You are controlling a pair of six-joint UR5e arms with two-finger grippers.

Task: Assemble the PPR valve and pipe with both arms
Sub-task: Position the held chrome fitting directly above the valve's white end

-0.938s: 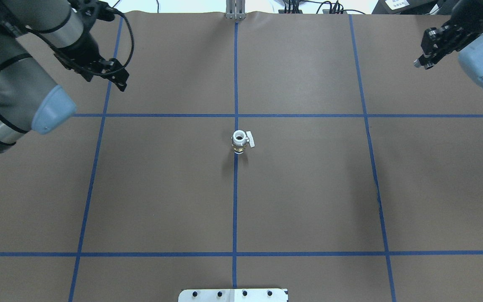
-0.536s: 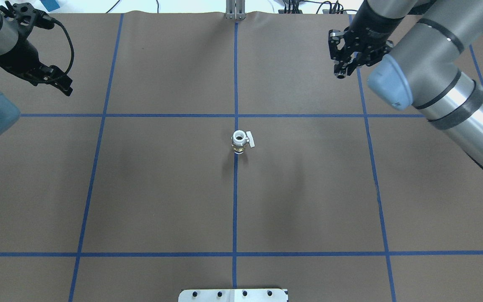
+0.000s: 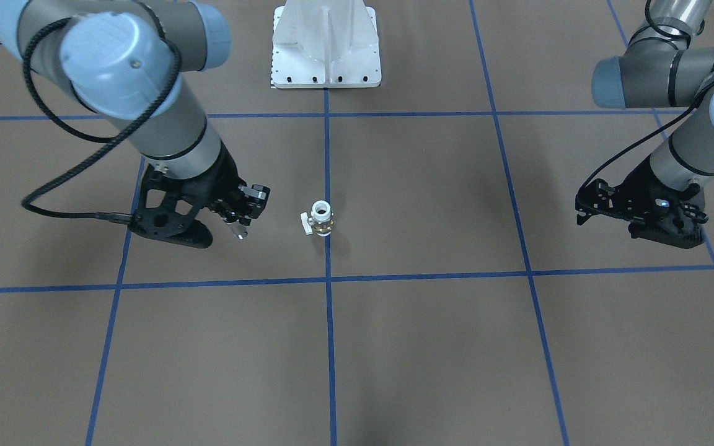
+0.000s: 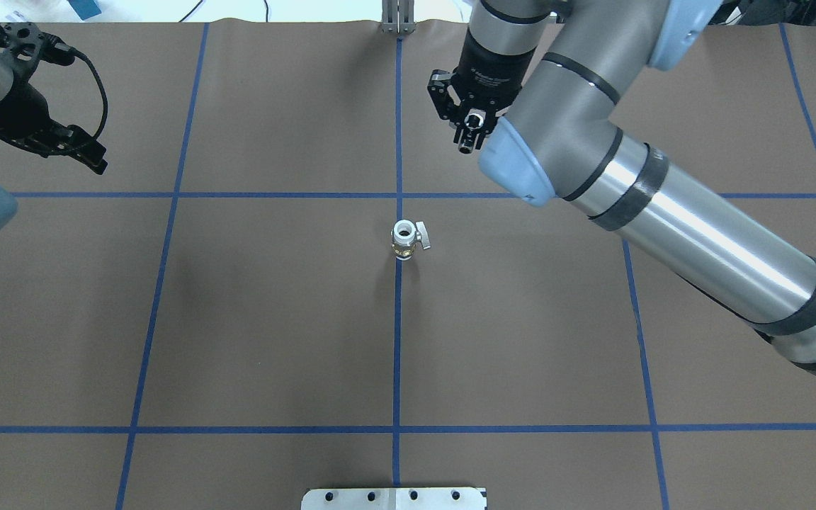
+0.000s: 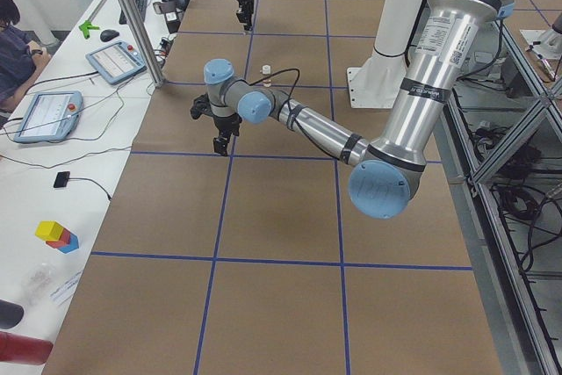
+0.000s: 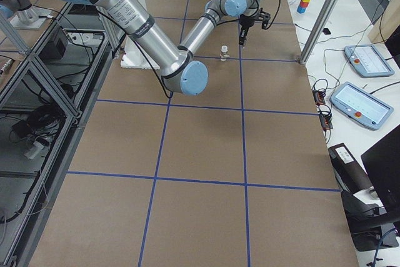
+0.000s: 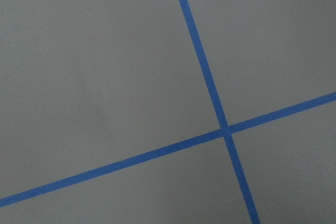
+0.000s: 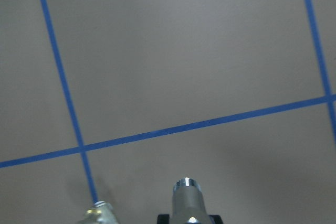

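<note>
Right gripper (image 4: 469, 136) pinching the pipe (image 8: 187, 200) — I'd square it over the upright PPR valve (image 4: 403, 239); left gripper (image 4: 91, 154) empty, whether open or closed I can't tell.

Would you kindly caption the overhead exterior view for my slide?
Right gripper holds the shiny silver pipe stub beyond the upright white-and-brass PPR valve; left gripper hangs aside.

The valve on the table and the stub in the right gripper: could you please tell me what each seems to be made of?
The PPR valve: matte white collar and handle, apparently plastic; its yellowish, glinting body looks like brass. The pipe, held in the right gripper: smooth silver-grey with bright highlights, so metal, though which one I cannot tell.
</note>
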